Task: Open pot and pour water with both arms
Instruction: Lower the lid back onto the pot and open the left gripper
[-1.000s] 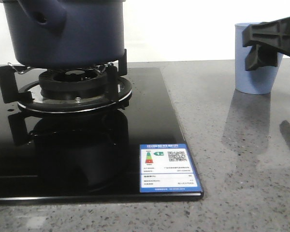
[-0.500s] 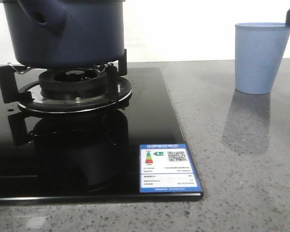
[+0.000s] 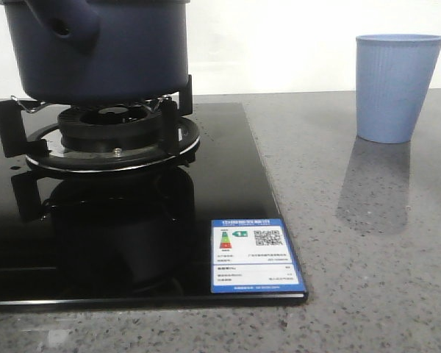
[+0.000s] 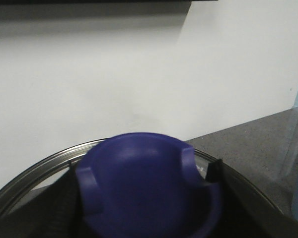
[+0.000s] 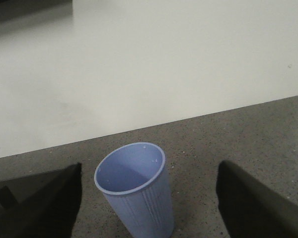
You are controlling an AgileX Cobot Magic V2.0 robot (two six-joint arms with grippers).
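From the front camera I see the pot (image 3: 95,48) in the upper left of the frame, sitting on the burner grate (image 3: 95,136) of the black glass stove (image 3: 132,235). The light blue cup (image 3: 395,87) stands upright at the upper right on the grey counter (image 3: 367,243), well apart from the pot. My right gripper (image 5: 149,198) has its fingers (image 5: 44,203) spread wide, drawn back from the cup without touching it. The left wrist camera shows a blue knob (image 4: 146,186) on a metal-rimmed lid (image 4: 44,161); I cannot tell whether the left fingers grip it.
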